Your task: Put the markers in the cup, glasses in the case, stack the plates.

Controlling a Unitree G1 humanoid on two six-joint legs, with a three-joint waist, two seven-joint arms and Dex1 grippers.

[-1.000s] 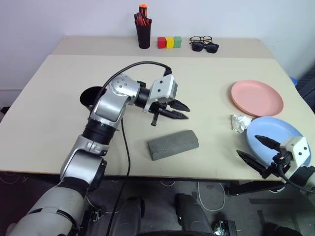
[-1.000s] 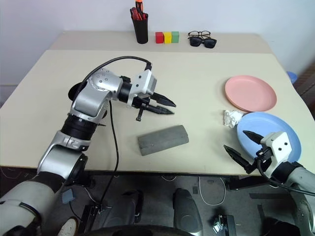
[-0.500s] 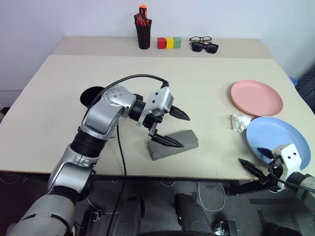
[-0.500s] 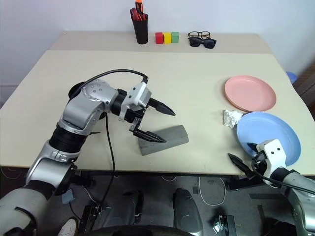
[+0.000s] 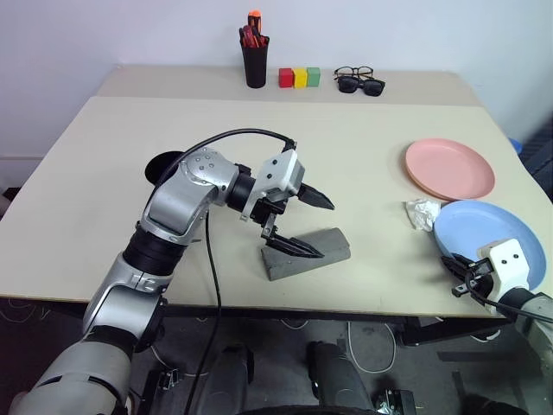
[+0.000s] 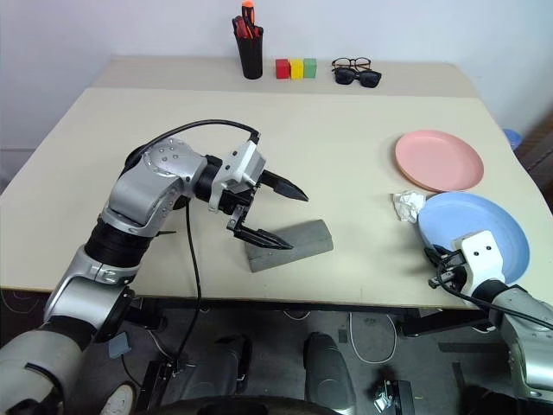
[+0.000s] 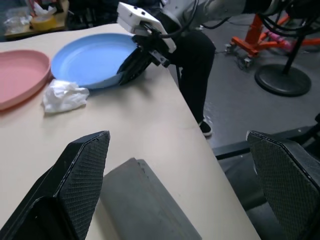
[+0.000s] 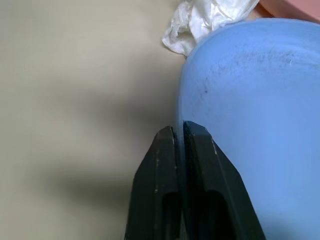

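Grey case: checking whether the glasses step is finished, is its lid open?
No, the grey case lies closed on the table, below the open left gripper.

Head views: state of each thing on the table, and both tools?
case: lid shut, flat on table
blue plate: flat on table, near rim pinched by right tool, not stacked
pink plate: flat on table, bare
left tool: open, over case
right tool: shut on blue plate's rim

A beige table (image 5: 363,130) stands against a plain white wall (image 5: 415,30), with grey floor (image 7: 260,70) beside it.
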